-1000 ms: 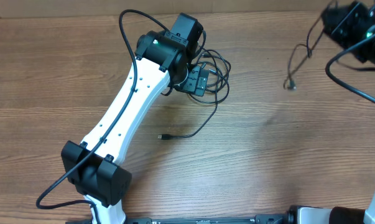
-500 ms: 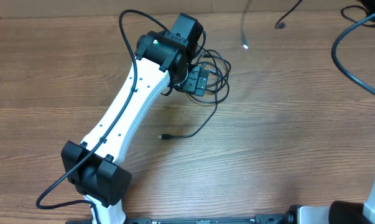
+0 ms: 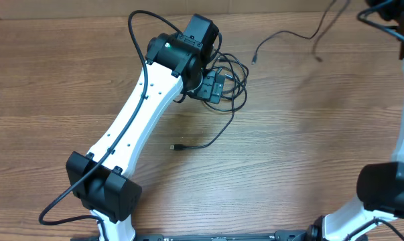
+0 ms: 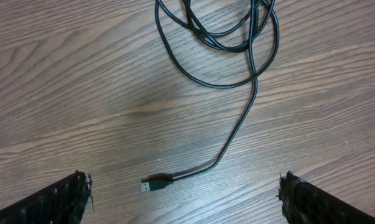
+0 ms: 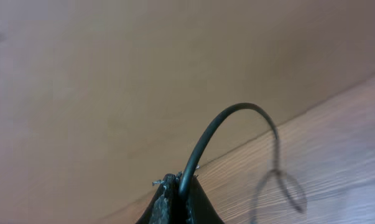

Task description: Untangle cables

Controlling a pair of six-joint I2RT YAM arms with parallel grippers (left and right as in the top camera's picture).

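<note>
Black cord [image 5: 206, 134], 1 strand, pinched in right gripper [image 5: 175, 185] (plug end loose, near coil [image 4: 219, 43]); drag it well apart, fast; left gripper [image 4: 184, 190] spread wide above coil.

Right end effector [image 5: 178, 190] pinching a thin black cable [image 5: 237, 109]

The dark fingertips are closing tightly together at the bottom edge, and the cable is rising from between them, arching up and to the right, then drooping, blurred, toward the wooden bench [image 5: 342, 137], where a faint dark loop is showing.
</note>
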